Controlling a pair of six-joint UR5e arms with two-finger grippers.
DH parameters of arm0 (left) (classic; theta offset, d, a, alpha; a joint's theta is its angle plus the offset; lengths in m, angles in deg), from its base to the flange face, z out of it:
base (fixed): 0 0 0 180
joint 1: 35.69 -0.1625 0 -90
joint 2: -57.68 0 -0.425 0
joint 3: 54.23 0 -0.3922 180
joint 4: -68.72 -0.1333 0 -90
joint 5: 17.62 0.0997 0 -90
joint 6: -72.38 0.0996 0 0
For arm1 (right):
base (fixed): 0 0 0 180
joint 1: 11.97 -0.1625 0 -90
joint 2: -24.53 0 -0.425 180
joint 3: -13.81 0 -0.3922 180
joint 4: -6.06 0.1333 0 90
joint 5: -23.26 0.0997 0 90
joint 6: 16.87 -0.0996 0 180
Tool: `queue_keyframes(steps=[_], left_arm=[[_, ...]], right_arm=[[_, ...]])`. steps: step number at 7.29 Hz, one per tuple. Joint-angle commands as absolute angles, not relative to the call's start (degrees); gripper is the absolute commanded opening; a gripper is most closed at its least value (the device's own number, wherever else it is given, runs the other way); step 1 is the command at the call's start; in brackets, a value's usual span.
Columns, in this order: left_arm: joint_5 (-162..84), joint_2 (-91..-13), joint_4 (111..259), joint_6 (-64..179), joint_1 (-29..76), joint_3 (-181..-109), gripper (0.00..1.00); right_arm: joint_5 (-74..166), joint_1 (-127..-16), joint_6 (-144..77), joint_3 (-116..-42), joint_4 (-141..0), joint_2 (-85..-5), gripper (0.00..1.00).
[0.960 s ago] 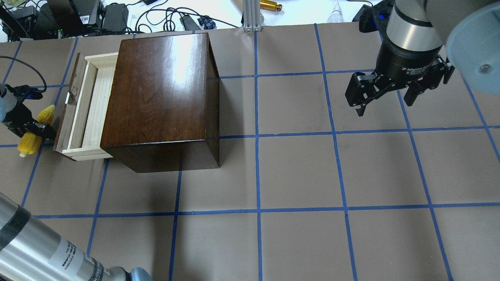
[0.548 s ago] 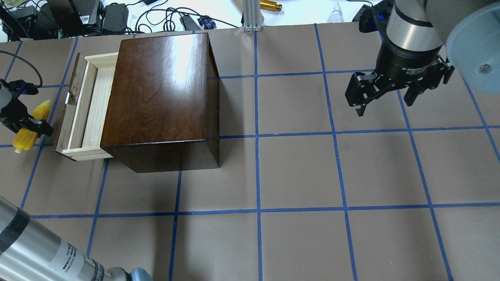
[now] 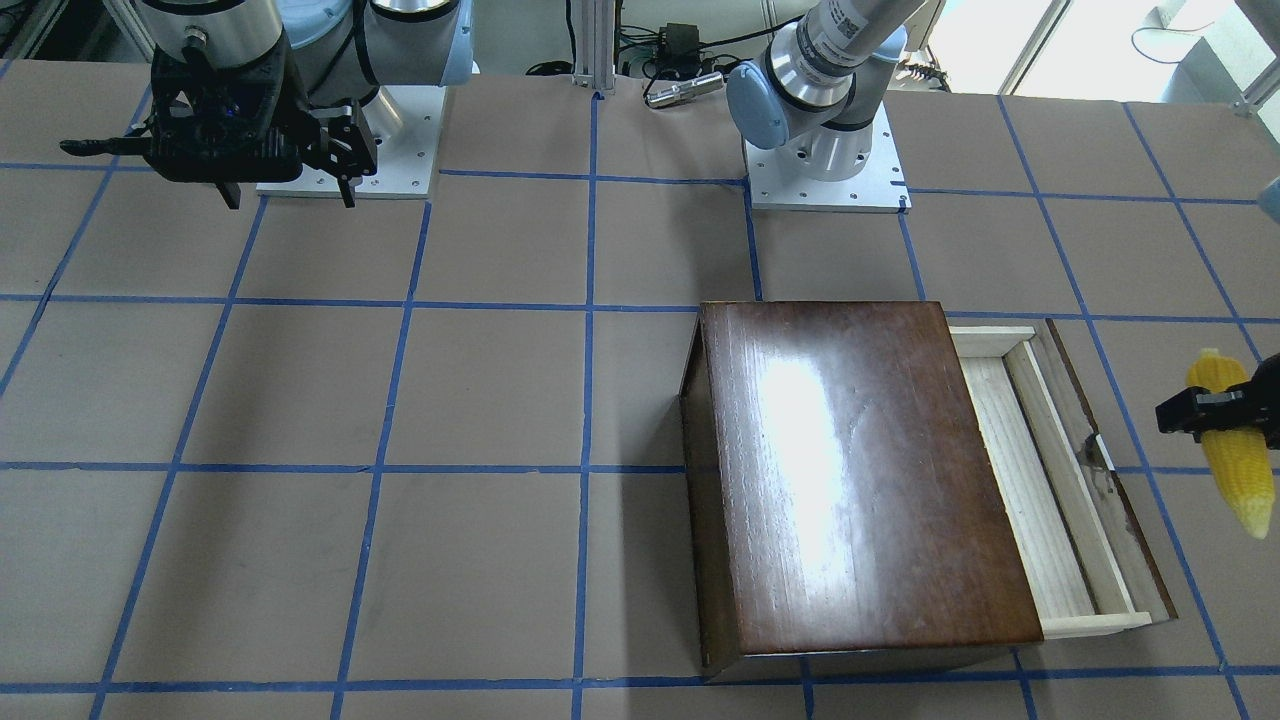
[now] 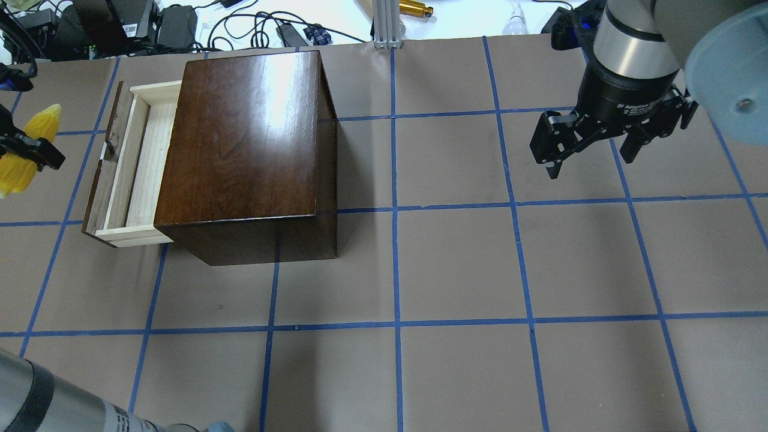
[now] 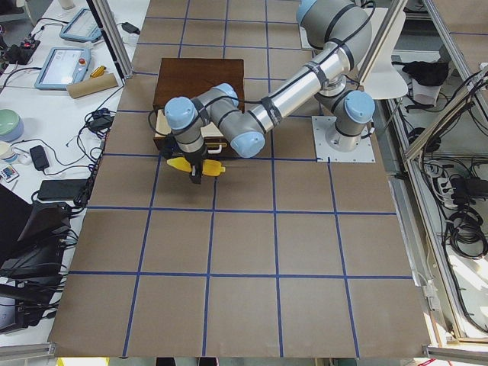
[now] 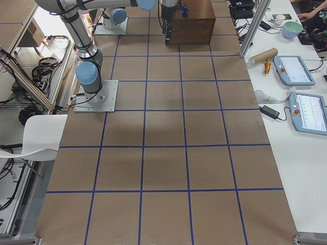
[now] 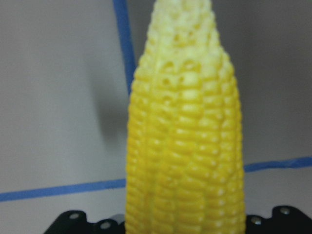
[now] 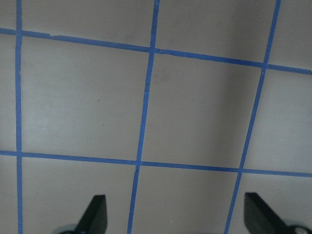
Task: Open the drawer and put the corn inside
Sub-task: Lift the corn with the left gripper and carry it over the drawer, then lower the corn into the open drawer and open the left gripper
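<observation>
The glossy dark-brown box stands at the table's left. Its pale wooden drawer is pulled out to the left, and its inside looks bare; it also shows in the front view. My left gripper is shut on the yellow corn and holds it in the air, left of the drawer's dark front panel. The corn also shows in the front view and fills the left wrist view. My right gripper is open and empty, far to the right, above bare table.
Blue tape lines grid the brown table surface. Cables, power bricks and a metal post lie beyond the far edge. The arm bases are bolted at the robot's side of the table.
My left gripper has lifted the corn and carried it further left and toward the far side in the overhead view. The right gripper, box and drawer have not moved.
</observation>
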State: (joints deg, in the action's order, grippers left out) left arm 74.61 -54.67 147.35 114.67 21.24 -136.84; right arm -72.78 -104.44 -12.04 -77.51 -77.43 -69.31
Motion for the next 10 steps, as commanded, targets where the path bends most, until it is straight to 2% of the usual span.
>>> queue_keyframes(steps=[1, 3, 5, 6, 7, 10], left_arm=[[71.33, -51.23, 151.95, 103.39, 28.53, -136.23, 0.00], [71.23, -51.04, 151.87, 92.81, 34.60, -136.85, 0.00], [71.23, -51.57, 151.43, 91.27, 35.33, -137.37, 0.00], [71.23, -51.83, 151.34, 91.71, 35.24, -137.38, 0.95], [71.23, -51.66, 151.34, 91.63, 35.15, -137.38, 1.00], [71.58, -50.88, 151.95, 91.37, 34.98, -136.94, 1.00]], right_arm=[[-72.72, -104.44, -12.04, -77.51, -77.43, -69.34, 1.00], [-72.80, -104.44, -12.04, -77.51, -77.43, -69.34, 1.00], [-72.72, -104.44, -12.04, -77.51, -77.43, -69.25, 1.00], [-72.80, -104.44, -12.04, -77.51, -77.43, -69.34, 1.00], [-72.80, -104.44, -12.04, -77.51, -77.43, -69.34, 1.00], [-72.80, -104.44, -12.04, -77.51, -77.43, -69.34, 1.00]])
